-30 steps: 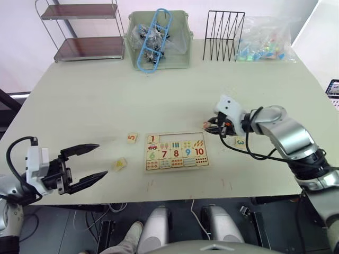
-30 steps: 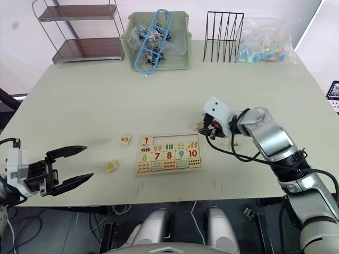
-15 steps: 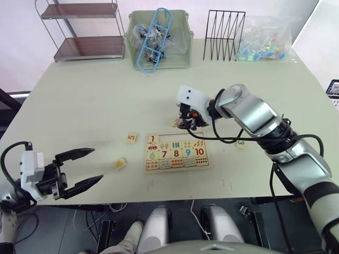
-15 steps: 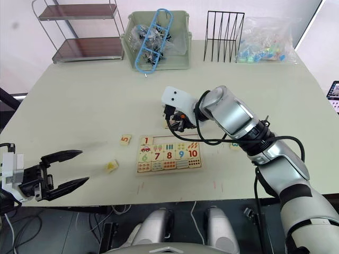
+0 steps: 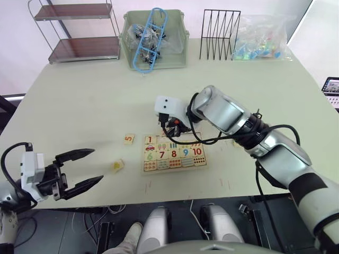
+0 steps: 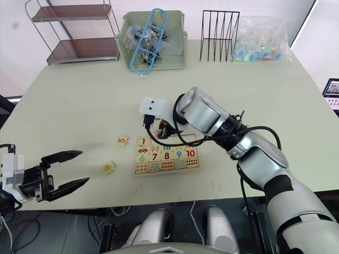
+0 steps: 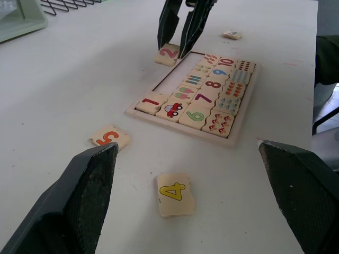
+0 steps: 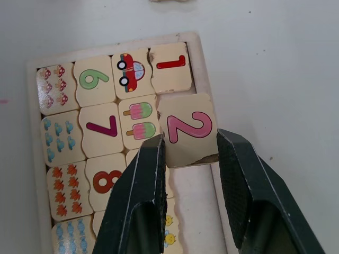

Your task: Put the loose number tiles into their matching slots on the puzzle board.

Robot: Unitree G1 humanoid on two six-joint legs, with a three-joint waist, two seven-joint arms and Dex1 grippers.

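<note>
The puzzle board (image 5: pixel 143 164) lies near the table's front middle, with tile 1 (image 5: pixel 150 139) seated in its upper row. My right gripper (image 5: pixel 172 127) is over the board's far edge, shut on tile 2 (image 8: pixel 189 132). That tile hangs tilted beside tile 1, above the bare slots (image 8: pixel 192 190). Three loose number tiles rest on the table: tile 5 (image 5: pixel 128 138) left of the board, tile 4 (image 5: pixel 118 165) nearer my left gripper, and tile 3 (image 7: pixel 231 35) past the board's right end. My left gripper (image 5: pixel 74 172) is open and empty at the table's front left.
Along the far edge stand a two-tier shelf (image 5: pixel 74 32), a green bin (image 5: pixel 153 34) holding a blue frame, a black wire rack (image 5: pixel 219 34) and a plastic bag of small pieces (image 5: pixel 259 37). Open tabletop lies between the board and those things.
My right gripper has swung left from beside the board's right end to its far left edge, carrying tile 2. The left gripper stays open in about the same place.
</note>
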